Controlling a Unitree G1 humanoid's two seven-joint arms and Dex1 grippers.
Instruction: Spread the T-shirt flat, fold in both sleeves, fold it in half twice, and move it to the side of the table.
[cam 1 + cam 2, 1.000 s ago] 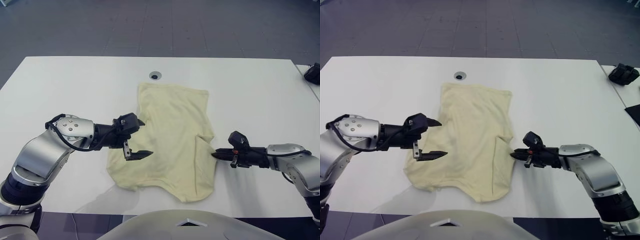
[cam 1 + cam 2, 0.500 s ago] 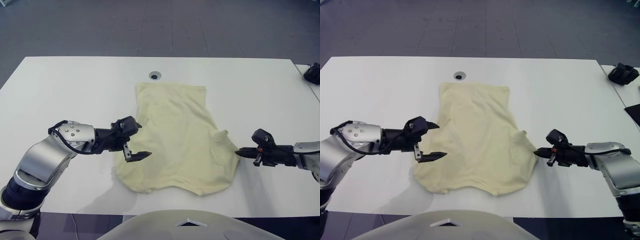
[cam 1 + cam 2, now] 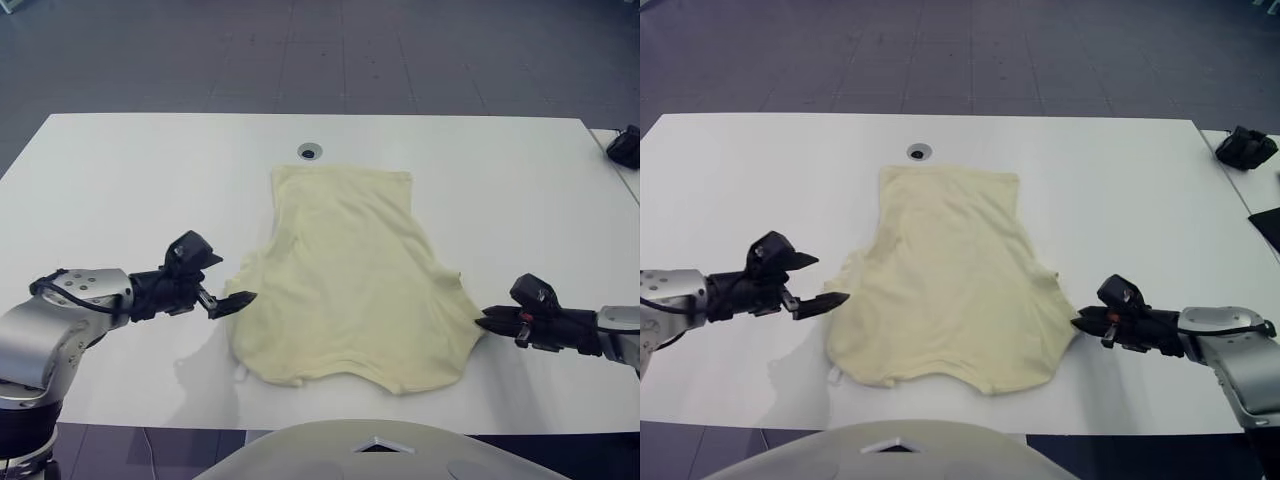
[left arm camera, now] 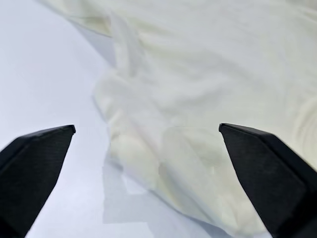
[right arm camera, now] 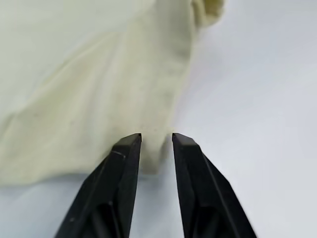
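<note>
Pale yellow and soft, the T-shirt (image 3: pixel 350 265) lies on the middle of the white table (image 3: pixel 120 170). It is mostly opened out, narrow with a straight edge at the far end and flaring wide toward the near edge of the table, where its outline is wavy. Shallow creases run across the fabric. On its left side a small lump of cloth, likely a sleeve, is bunched and folded over itself.

The left gripper (image 3: pixel 238 278) sits low over the table just beside that bunched part. Its two black tapered fingers are spread wide, and the left wrist view shows the crumpled edge lying between them, untouched.

At the shirt's right corner, the right gripper (image 5: pixel 152 139) has its fingers drawn close together. The edge of the cloth lies just beyond the narrow gap between the tips, not pinched there.

A round metal-rimmed cable hole (image 3: pixel 310 151) sits in the tabletop just beyond the shirt's far edge. A dark lumpy object (image 3: pixel 1244 147) rests on a neighbouring surface to the far right.
</note>
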